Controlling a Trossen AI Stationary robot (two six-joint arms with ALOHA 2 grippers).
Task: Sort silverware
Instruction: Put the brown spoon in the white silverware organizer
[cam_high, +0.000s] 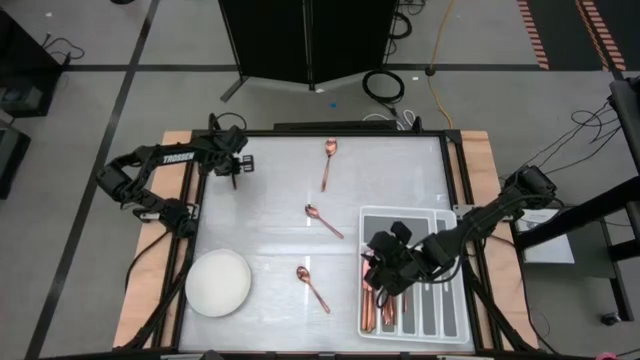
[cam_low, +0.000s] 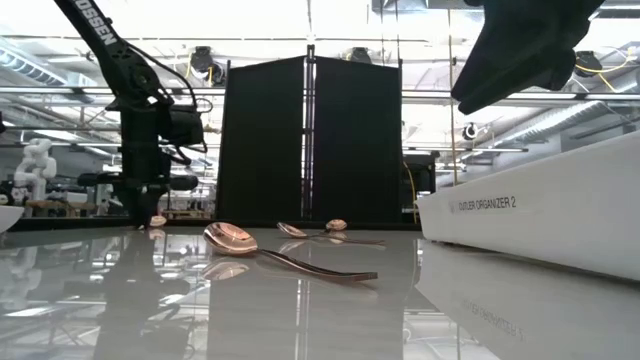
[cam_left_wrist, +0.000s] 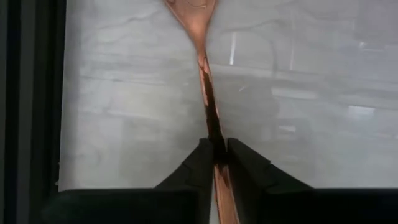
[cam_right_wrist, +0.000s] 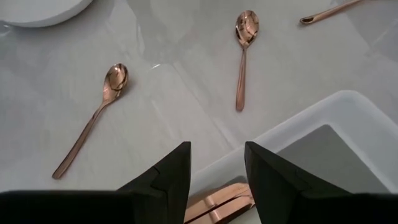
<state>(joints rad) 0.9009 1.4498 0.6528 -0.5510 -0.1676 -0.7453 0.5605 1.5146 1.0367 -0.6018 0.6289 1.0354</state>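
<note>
My left gripper (cam_high: 234, 172) is at the table's far left, pointing steeply down, shut on a copper spoon (cam_left_wrist: 200, 56). That spoon's bowl (cam_low: 157, 220) shows just at the tabletop in the low view. Three more copper spoons lie flat on the white table: one at the far middle (cam_high: 328, 160), one in the centre (cam_high: 322, 220) and one nearer (cam_high: 312, 288). My right gripper (cam_right_wrist: 216, 152) hovers open over the left edge of the grey divided tray (cam_high: 440, 300). Several copper pieces (cam_high: 370, 310) lie in the tray's left compartment. My left gripper pinches the spoon's thin handle (cam_left_wrist: 210, 124) between its two fingers, part way along it. The handle runs on back between the fingers (cam_left_wrist: 199, 163). The fingers come from above, slanting steeply down. The spoon's bowl (cam_left_wrist: 189, 9) points away from them. Whether the spoon is off the table I cannot tell.
A white round bowl (cam_high: 218, 283) stands at the near left of the table. A black frame rail (cam_high: 200, 215) runs along the table's left edge beside my left arm. Open tabletop lies between the spoons and the bowl.
</note>
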